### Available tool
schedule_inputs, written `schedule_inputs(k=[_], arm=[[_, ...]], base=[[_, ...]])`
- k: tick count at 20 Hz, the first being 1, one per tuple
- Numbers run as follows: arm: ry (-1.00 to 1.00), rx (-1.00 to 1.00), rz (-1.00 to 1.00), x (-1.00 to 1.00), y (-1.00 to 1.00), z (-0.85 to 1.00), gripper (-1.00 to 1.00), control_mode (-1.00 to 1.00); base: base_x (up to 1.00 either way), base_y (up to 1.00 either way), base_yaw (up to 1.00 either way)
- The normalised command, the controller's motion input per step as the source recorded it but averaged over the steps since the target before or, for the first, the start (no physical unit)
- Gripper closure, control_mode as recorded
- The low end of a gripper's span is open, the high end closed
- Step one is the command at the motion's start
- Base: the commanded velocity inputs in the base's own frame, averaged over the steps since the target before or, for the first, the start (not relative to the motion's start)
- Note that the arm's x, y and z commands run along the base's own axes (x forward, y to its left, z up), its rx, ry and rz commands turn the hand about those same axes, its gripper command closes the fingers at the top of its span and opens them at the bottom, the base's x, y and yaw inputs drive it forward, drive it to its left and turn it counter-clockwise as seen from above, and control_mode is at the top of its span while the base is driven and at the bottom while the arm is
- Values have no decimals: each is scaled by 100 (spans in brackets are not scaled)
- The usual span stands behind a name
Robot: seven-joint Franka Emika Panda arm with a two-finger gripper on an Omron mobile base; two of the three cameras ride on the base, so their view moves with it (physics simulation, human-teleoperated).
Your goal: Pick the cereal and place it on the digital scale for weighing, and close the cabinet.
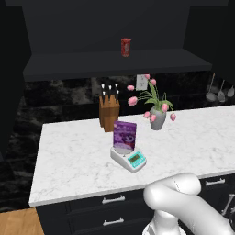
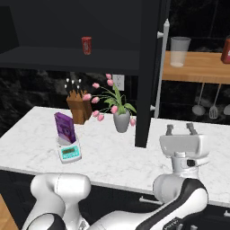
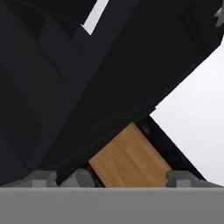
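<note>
**Cereal box on the scale, cabinet door open**

Nearest, the gripper [image 2: 181, 130] points upward over the counter's [image 1: 69, 170] front edge, to the right of the open door, jaws spread wide and holding nothing. Further in, toward the counter's middle, the scale [image 1: 129, 158] sits with the purple cereal box [image 1: 124, 136] standing upright on its plate. Behind are a knife block [image 1: 109, 111] and a vase of pink tulips [image 1: 157, 118] near the back edge. Above, a red can [image 1: 125, 47] rests on the cabinet shelf [image 1: 69, 66]. The cabinet door [image 2: 150, 72] stands swung out; its silver bar handle [image 2: 161, 67] looks rigid and smooth, probably the best place to push or hook.
</note>
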Motion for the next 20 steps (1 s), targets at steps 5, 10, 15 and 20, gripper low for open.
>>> schedule_inputs(k=[5, 10, 15, 20], arm=[[-12, -9, -1, -47, -21, 68, -100, -100], [-13, -18, 0, -44, 39, 64, -100, -100], [-7, -25, 3, -28, 94, 54, -100, -100], [-1, -32, 4, -30, 100, 30, -100, -100]], base=[[0, 0, 0], [0, 0, 0], [0, 0, 0], [0, 0, 0]])
